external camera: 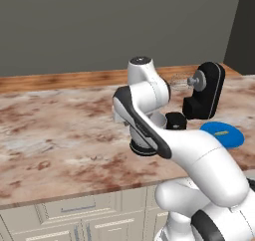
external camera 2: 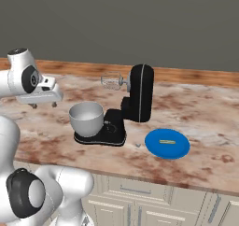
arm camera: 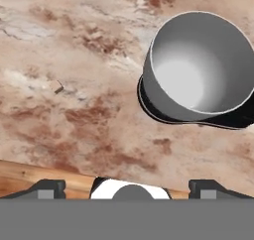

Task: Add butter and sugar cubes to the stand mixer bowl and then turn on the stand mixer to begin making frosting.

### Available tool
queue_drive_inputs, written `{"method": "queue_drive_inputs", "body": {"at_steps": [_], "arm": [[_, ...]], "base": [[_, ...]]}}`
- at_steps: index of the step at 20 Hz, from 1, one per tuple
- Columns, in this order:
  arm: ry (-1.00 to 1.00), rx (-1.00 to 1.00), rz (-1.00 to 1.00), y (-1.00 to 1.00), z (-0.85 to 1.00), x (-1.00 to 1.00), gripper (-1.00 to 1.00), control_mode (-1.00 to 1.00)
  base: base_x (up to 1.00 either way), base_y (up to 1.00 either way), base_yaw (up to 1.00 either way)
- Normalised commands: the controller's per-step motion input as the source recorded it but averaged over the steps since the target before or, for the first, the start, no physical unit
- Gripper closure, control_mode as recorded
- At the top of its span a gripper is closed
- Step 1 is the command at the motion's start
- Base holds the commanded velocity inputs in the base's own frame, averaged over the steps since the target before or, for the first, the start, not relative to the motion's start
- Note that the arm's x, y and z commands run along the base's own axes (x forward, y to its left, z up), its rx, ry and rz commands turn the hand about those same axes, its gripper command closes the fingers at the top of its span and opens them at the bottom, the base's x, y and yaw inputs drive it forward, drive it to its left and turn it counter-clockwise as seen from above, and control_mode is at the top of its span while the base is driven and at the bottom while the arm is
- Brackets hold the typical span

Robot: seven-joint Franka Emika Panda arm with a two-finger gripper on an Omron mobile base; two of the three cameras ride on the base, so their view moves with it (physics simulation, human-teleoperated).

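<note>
So far little looks done: my gripper (external camera 2: 43, 104) hangs above the counter (external camera 2: 205, 108) left of the stand mixer bowl (external camera 2: 86, 117), fingers spread wide and holding nothing. That bowl sits on the base of the stand mixer (external camera 2: 135, 101) and looks empty. A yellowish stick, butter I think, lies on the blue plate (external camera 2: 151, 144), and a small cube (arm camera: 57, 87), maybe sugar, rests on the counter. The switch is still to do.

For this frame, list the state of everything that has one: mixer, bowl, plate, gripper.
Stand mixer: head tilted back, whisk raised.
Bowl: upright on the mixer base, looks empty.
Blue plate: flat on the counter, a small yellowish stick on it.
Gripper: open, empty, above the counter beside the bowl.
</note>
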Motion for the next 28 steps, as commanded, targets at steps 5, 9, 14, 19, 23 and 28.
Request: {"method": "queue_drive_inputs", "body": {"at_steps": [5,9,14,19,23,28], "arm": [[0.01,0.00,0.08,0.54,-0.44,0.00,-1.00,-1.00],[0.06,0.00,0.07,0.60,-0.45,0.00,-1.00,-1.00],[0.07,0.00,0.06,0.47,-0.39,0.00,-1.00,-1.00],[0.13,0.00,0.04,0.38,-0.40,0.09,-1.00,-1.00],[0.11,0.00,0.03,0.29,-0.39,0.16,-1.00,-1.00],[0.03,0.00,0.00,0.13,-0.33,0.21,-1.00,-1.00]], "base": [[0.00,0.00,0.00],[0.00,0.00,0.00],[0.00,0.00,0.00],[0.00,0.00,0.00],[0.00,0.00,0.00],[0.00,0.00,0.00]]}}
